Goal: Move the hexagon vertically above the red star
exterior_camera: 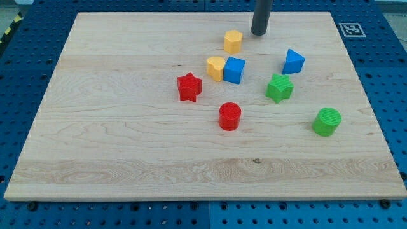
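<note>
Tip [259, 33] just right of yellow hexagon [233, 41]; red star [189, 87] lower left.

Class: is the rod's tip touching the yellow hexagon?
No: my tip stands apart from the yellow hexagon, toward the view's upper right.

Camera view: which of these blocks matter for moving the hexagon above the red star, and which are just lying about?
In the job:
- yellow hexagon block, at the view's top
- red star block
- my tip, just right of the hexagon, apart from it

Lying about:
- yellow heart-like block, touching the blue cube
- blue triangular block
- green star block
- red cylinder
- green cylinder
</note>
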{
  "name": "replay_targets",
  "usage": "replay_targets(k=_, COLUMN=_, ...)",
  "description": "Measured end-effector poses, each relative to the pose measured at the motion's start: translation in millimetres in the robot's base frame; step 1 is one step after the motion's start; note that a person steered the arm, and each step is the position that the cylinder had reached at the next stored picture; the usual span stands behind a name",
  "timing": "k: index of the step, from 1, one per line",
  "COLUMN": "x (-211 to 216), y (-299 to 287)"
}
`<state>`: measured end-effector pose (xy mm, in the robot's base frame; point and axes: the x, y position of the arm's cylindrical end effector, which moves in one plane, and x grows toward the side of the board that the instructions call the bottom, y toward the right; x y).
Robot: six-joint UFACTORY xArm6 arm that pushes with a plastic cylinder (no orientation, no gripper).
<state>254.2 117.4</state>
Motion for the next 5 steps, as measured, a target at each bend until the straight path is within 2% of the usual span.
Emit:
replay_targets(k=1, x=4, y=-9)
replay_targets(k=4, x=44, y=-102)
replay_targets(k=5, x=43, y=-90)
